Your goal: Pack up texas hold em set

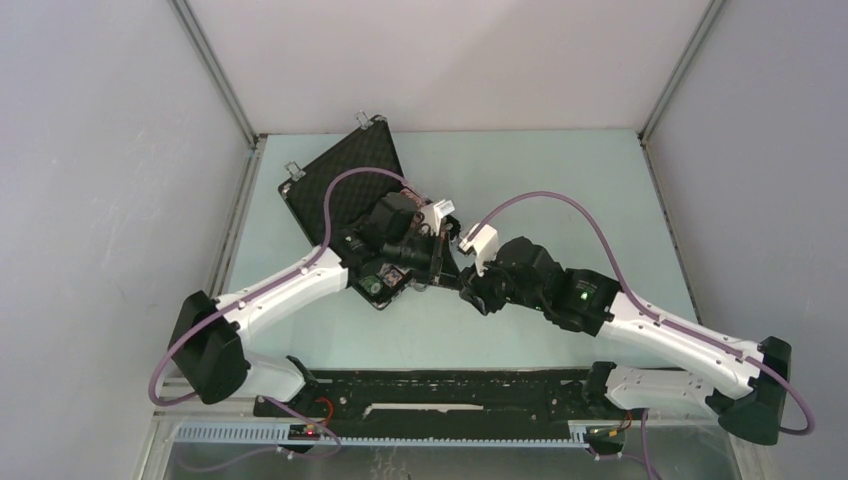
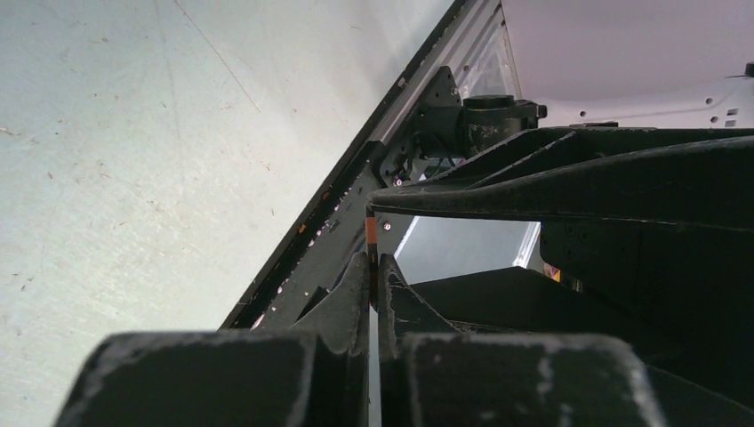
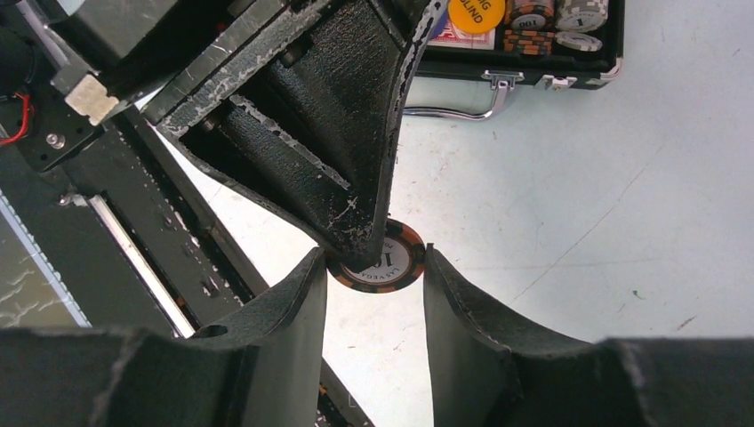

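The black briefcase lies open at the back left, its lid (image 1: 345, 185) flat on the table. The right wrist view shows its front wall (image 3: 533, 67) with silver handle (image 3: 453, 111), chip rows (image 3: 542, 27) and an orange button (image 3: 476, 13). An orange-and-black poker chip (image 3: 391, 265) hangs above the table. My left gripper (image 1: 447, 262) is shut on it, pinching its faces; its edge shows in the left wrist view (image 2: 371, 233). My right gripper (image 3: 373, 267) is letting go of the same chip's rim, one fingertip (image 3: 313, 267) at each side.
The two grippers meet just right of the case's near corner, above bare pale-green table (image 1: 560, 190). The black mounting rail (image 1: 450, 395) runs along the near edge. Grey walls (image 1: 110, 200) close in left, right and back.
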`<state>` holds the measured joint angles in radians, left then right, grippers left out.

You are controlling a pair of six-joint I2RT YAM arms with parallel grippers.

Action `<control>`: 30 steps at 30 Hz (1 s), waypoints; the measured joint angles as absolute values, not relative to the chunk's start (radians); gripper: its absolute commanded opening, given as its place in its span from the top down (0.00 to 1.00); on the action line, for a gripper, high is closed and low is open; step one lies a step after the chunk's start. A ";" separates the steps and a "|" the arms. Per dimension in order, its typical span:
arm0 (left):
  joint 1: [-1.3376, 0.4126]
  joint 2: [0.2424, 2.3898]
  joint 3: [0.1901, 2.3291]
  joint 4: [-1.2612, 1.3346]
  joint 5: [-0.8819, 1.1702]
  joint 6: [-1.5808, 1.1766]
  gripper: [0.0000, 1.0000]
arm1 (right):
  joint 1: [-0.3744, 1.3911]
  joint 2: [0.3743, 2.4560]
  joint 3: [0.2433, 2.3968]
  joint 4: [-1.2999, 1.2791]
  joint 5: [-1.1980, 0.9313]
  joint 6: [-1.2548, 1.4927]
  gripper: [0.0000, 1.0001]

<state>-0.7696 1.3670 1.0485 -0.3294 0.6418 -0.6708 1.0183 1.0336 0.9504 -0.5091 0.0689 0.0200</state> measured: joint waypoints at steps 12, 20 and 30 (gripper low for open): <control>-0.780 1.394 1.213 -0.521 0.302 -0.418 1.00 | 0.972 0.995 0.950 -0.560 0.155 0.107 0.11; -0.769 1.593 1.416 -0.626 -0.085 -0.120 1.00 | 0.632 0.772 0.904 -0.624 0.120 0.244 0.10; -0.751 1.956 1.663 -0.725 -0.248 0.062 1.00 | 0.530 0.774 0.868 -0.656 0.002 0.302 0.10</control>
